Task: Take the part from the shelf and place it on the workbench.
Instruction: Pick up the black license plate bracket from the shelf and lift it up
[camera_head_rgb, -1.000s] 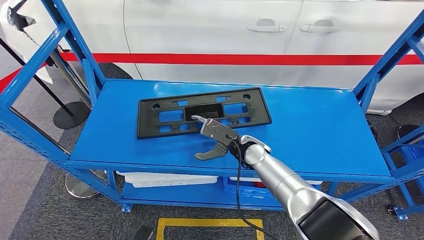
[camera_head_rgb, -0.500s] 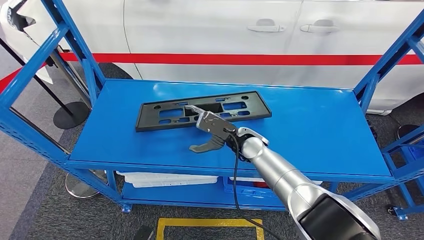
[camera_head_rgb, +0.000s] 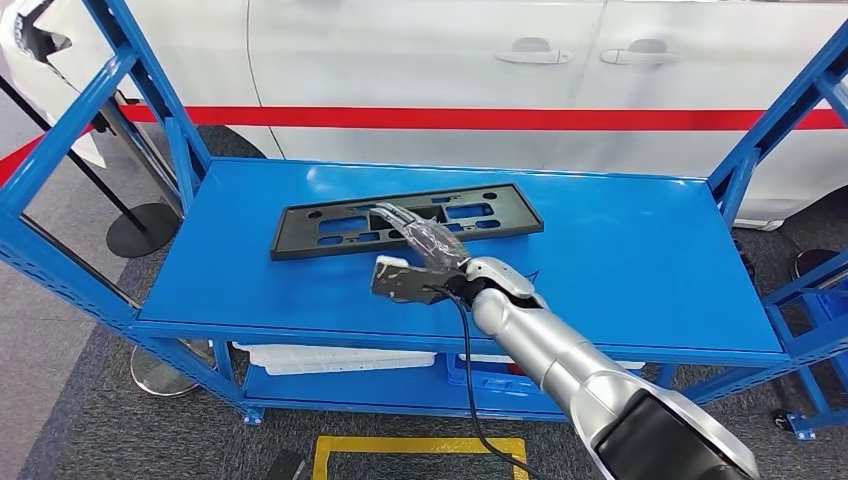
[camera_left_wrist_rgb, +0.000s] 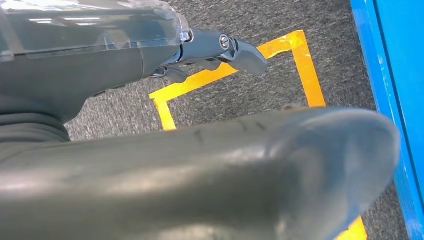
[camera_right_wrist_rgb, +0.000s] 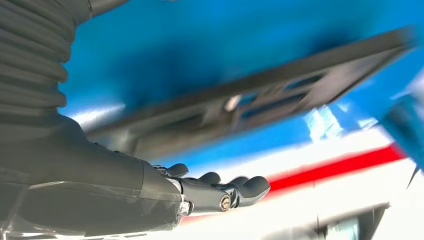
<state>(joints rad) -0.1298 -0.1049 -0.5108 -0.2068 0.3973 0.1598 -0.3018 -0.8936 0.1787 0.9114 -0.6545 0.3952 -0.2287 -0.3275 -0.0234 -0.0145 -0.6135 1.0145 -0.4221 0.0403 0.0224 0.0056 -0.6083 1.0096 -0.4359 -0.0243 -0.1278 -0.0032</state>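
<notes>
Behind the big blue metal shelf (camera_head_rgb: 640, 250), a white car behind a red barrier tape; under the shelf, grey carpet with a yellow taped square (camera_head_rgb: 420, 447). On the top board of the shelf, toward its back and left of its middle, a flat black plastic frame with holes (camera_head_rgb: 330, 228), lying down. Over the near edge of that frame, the right hand (camera_head_rgb: 420, 255) on its silver arm, dark fingers (camera_head_rgb: 400, 218) stretched out side by side above the frame, thumb set apart toward the front of the shelf. Cannot tell whether touching the frame. Beside the shelf and low over the carpet, the left hand (camera_left_wrist_rgb: 150, 55), holding nothing, fingers (camera_left_wrist_rgb: 245, 52) loosely out.
</notes>
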